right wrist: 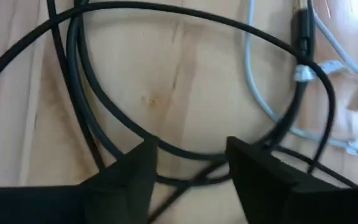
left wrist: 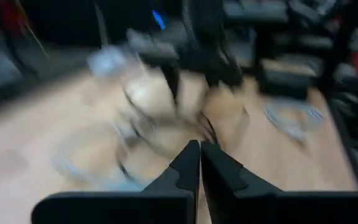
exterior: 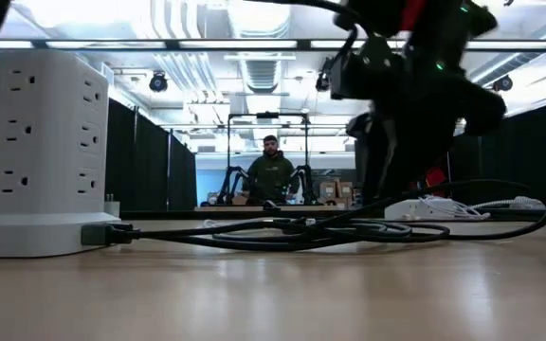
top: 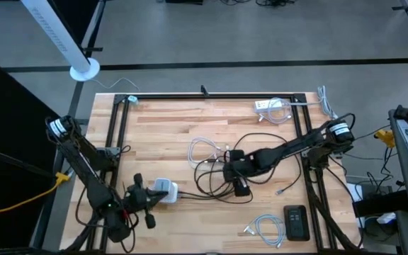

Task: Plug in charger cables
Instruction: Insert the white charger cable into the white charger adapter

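your right gripper [top: 240, 178] sits near the middle of the bench [top: 183, 120], low over the loops of the long black cable [top: 214, 185]. in the right wrist view its fingers [right wrist: 263, 180] are spread well apart and straddle the black loops on the wood; nothing is clamped between them.

your left gripper [top: 149, 200] is at about 8 o'clock from bench centre, right beside the white power tower [top: 166, 189]. in the left wrist view its fingers [left wrist: 185, 169] are pressed together with only a hairline gap, and you cannot make out anything held between them.

the black cable runs from the base of the tower toward the centre, where it piles into several loops. a grey coiled cable [top: 205, 150] lies just at 11 o'clock of the right gripper, touching the black loops. another coiled cable [top: 264, 227] lies at 5 o'clock near the front edge, beside a black oblong device [top: 296, 222]. a white power strip [top: 270, 105] with a pale cable lies at 1 o'clock near the far rail.

in the low view a person [exterior: 271, 175] stands in the room beyond the bench.
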Available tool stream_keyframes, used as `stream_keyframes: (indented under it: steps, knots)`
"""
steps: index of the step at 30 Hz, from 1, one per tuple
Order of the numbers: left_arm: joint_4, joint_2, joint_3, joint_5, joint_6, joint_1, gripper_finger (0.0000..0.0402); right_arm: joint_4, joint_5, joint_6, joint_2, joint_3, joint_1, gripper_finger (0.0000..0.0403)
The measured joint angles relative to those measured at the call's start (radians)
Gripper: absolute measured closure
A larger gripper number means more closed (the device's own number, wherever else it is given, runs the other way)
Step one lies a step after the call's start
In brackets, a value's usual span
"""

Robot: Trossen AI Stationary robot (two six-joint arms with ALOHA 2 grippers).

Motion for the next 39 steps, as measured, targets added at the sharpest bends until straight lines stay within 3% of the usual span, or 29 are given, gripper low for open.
stream_keyframes:
  steps: [5, 8, 11, 14, 18, 21, 23, 31, 37, 39]
  knots:
    - [0.0, 0.0, 0.052, -0.129, 0.205, 0.039, 0.0402, 0.126, 0.059, 0.013, 0.063, -0.019, 0.007, 0.0343]
    - [-0.006, -0.001, 0.057, -0.127, 0.222, 0.084, 0.0402, 0.129, -0.056, 0.069, 0.125, 0.025, 0.018, 0.0393]
    - [-0.003, -0.001, 0.056, -0.108, 0.224, 0.127, 0.0402, 0.139, -0.207, 0.128, 0.186, 0.144, 0.049, 0.0389]
    - [-0.002, 0.0, 0.056, -0.088, 0.257, 0.167, 0.0402, 0.126, -0.254, 0.064, 0.224, 0.287, 0.088, 0.0397]
    - [-0.001, -0.002, 0.056, -0.071, 0.291, 0.195, 0.0402, -0.013, -0.134, -0.105, 0.233, 0.411, 0.083, 0.04]
    - [0.002, -0.004, 0.056, -0.067, 0.292, 0.195, 0.0402, -0.174, 0.039, -0.17, 0.219, 0.421, 0.049, 0.0402]
    - [0.006, -0.004, 0.056, -0.059, 0.289, 0.188, 0.0402, -0.22, 0.092, -0.188, 0.207, 0.398, 0.033, 0.0402]
    - [0.001, -0.005, 0.056, -0.066, 0.312, 0.188, 0.0402, -0.149, 0.096, -0.189, 0.288, 0.289, 0.135, 0.0403]
    - [0.002, -0.01, 0.065, -0.146, 0.37, 0.188, 0.0402, -0.155, 0.104, -0.142, 0.364, 0.387, 0.217, 0.0403]
    - [0.001, -0.012, 0.067, -0.148, 0.395, 0.188, 0.0402, -0.092, 0.032, -0.142, 0.38, 0.443, 0.23, 0.0403]
